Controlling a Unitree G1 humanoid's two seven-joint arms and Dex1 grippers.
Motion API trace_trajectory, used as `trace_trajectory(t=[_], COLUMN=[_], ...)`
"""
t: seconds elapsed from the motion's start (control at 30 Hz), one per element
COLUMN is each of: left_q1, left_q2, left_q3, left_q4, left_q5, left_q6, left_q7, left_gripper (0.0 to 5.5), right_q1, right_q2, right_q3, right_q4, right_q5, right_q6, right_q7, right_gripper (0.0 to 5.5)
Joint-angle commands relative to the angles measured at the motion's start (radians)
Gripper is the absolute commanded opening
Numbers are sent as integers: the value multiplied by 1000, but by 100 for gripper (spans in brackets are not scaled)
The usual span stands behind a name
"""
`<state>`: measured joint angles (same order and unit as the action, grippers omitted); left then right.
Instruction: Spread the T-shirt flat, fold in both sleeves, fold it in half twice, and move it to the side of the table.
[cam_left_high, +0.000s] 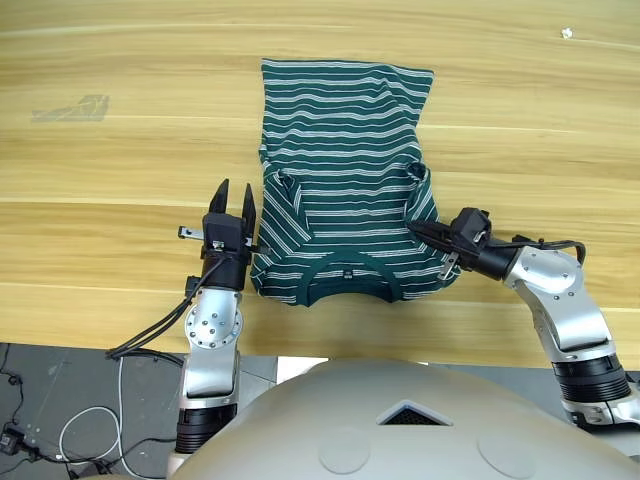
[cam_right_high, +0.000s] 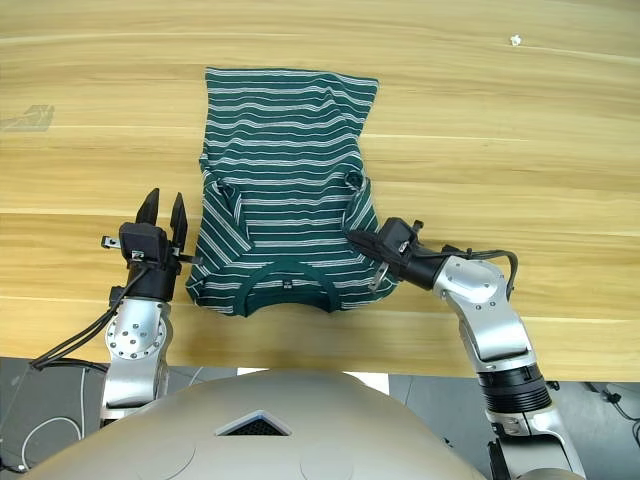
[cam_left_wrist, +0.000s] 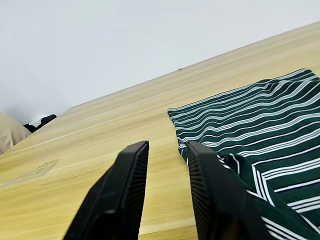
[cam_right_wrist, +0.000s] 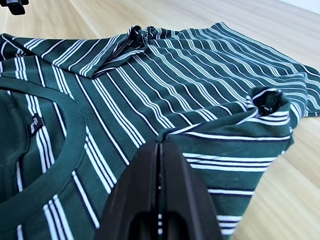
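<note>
The striped T-shirt (cam_left_high: 345, 170) is laid flat at the counter's (cam_left_high: 110, 210) middle, collar toward the near edge, with both sleeves folded in over the body. The left tool (cam_left_high: 235, 192) is held open just left of the shirt's near left edge. The right tool (cam_left_high: 418, 228) is closed, its tips set against the folded right sleeve (cam_right_wrist: 240, 145); whether cloth is pinched cannot be told.
</note>
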<state>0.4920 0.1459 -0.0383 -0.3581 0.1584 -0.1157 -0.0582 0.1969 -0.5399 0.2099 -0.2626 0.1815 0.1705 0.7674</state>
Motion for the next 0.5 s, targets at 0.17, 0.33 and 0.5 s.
trace_trajectory(t=[0.17, 0.33, 0.5], left_q1=[-5, 3, 12], left_q2=[9, 9, 6], left_q3=[1, -4, -16], left_q4=[7, 12, 6], left_q5=[7, 8, 5], left_q6=[-7, -11, -11], left_q7=[-3, -3, -8], left_gripper=[143, 143, 143], right_q1=[-3, 17, 22], right_q2=[-1, -2, -5], right_q3=[30, 36, 30], right_q4=[-37, -55, -55], right_q5=[1, 11, 8], right_q6=[15, 14, 5], right_q7=[14, 20, 21], right_gripper=[2, 2, 37])
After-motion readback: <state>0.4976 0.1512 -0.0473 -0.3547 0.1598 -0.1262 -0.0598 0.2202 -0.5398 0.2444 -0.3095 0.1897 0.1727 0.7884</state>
